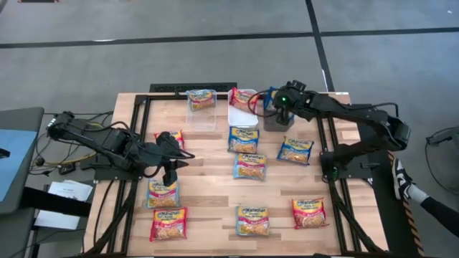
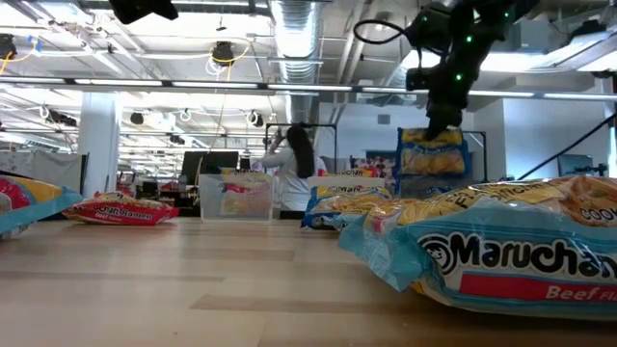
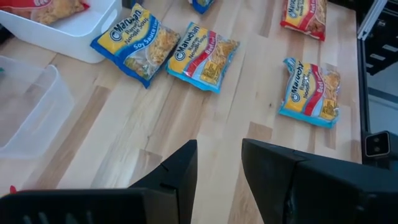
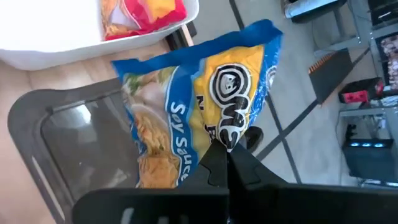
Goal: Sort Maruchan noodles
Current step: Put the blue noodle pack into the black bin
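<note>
The right gripper [image 4: 227, 152] pinches a blue-and-yellow plastic Maruchan packet [image 4: 199, 106] (labelled "Soy Sauce") above the dark grey plastic bin [image 4: 68, 149]; the left gripper [image 3: 217, 165] hangs parted over the table.

Bare wood [image 1: 208, 161] left of the central packets [image 1: 249, 165] looks passable; bins [image 1: 242, 107] crowd the far edge.

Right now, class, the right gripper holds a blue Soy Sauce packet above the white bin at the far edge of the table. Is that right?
Not quite. The right gripper does hold the blue Soy Sauce packet, but above the dark bin, not the white bin beside it, which holds a red packet. The right wrist view shows this.
</note>
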Motion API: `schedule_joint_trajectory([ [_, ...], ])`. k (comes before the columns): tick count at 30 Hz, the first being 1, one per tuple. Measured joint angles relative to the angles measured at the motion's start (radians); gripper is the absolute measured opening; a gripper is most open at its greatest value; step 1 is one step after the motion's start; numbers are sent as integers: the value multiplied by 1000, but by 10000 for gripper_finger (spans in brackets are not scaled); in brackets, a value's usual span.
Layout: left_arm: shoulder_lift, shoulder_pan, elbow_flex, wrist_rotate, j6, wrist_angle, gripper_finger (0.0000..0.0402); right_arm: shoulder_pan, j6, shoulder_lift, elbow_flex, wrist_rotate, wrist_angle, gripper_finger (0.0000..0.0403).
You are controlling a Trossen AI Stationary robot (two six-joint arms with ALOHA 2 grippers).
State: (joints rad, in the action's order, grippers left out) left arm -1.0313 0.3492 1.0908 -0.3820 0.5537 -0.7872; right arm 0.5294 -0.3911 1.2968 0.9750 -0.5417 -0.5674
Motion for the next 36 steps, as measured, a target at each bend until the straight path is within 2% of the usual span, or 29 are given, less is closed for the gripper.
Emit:
schedule_joint_trajectory([
  [17, 0, 0, 0, -31, -34, 2, 112, 80, -2, 0, -2, 66, 30, 3],
  [23, 0, 0, 0, -26, -64, 54, 112, 95, -2, 34, 0, 102, 36, 3],
  [32, 0, 0, 0, -25, -70, 56, 112, 86, -9, 159, -1, 66, 45, 3],
  [36, 0, 0, 0, -25, -69, 56, 112, 76, -8, 181, 0, 1, 47, 3],
])
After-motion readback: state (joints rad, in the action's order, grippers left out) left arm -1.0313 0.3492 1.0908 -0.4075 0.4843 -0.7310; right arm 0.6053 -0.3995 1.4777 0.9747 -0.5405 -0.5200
